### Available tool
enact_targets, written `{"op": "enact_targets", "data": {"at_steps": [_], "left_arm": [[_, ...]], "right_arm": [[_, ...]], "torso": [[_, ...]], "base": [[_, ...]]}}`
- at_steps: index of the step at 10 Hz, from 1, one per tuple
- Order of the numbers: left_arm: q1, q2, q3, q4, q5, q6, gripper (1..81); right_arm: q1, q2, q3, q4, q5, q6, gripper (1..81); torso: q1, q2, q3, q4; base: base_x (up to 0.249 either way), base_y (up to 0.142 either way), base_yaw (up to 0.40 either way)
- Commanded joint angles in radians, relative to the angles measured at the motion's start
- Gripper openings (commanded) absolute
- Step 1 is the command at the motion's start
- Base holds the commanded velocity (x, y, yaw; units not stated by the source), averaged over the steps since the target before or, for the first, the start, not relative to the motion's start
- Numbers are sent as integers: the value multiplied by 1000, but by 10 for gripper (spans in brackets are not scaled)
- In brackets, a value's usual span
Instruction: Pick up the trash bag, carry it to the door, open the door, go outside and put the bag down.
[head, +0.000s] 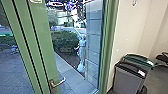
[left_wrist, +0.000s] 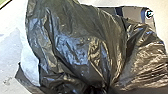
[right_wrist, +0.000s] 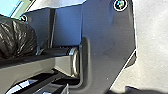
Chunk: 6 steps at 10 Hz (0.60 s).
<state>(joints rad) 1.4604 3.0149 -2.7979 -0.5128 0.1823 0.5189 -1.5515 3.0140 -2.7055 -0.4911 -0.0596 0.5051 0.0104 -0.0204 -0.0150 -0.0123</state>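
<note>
1. Bulging close to the left wrist camera, the black trash bag (left_wrist: 75, 47) is glossy and creased, its folds drawing together into a gather. Whether the left gripper is clamped on that gather, I cannot tell.
2. The right wrist view has the same bag beside the robot's own dark plate. I cannot tell whether the right gripper is open or closed.
3. Ahead of the robot stands the glazed door (head: 41, 37) with its green frame, a metal lever handle (head: 58, 83) fixed low on the upright. How far it is open, if at all, I cannot tell.
4. To the right, against a pale wall (head: 130, 30), a grey bin (head: 128, 78) with a black top stands just in front of another with a green top (head: 137, 58). Both tops bear a white label.
5. Outside lies a strip of paving (head: 71, 73), with a pale upright shape (head: 81, 52) beyond that I cannot make out.
6. Farther off, a rounded green hedge (head: 65, 40) grows beside dark ground.
</note>
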Motion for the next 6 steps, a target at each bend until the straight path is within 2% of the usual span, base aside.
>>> {"op": "enact_targets", "data": {"at_steps": [1,3,6], "left_arm": [[-45,-3,4,-10,78,1,10],[-44,-28,41,-12,78,1,10],[-35,-95,161,-27,51,1,10]], "right_arm": [[35,-24,20,9,0,-2,811],[27,-92,131,9,21,-1,811],[21,-244,392,8,20,0,811]], "torso": [[0,0,0,0],[0,0,0,0],[0,0,0,0]], "base": [[0,0,0],[0,0,0],[0,0,0]]}}
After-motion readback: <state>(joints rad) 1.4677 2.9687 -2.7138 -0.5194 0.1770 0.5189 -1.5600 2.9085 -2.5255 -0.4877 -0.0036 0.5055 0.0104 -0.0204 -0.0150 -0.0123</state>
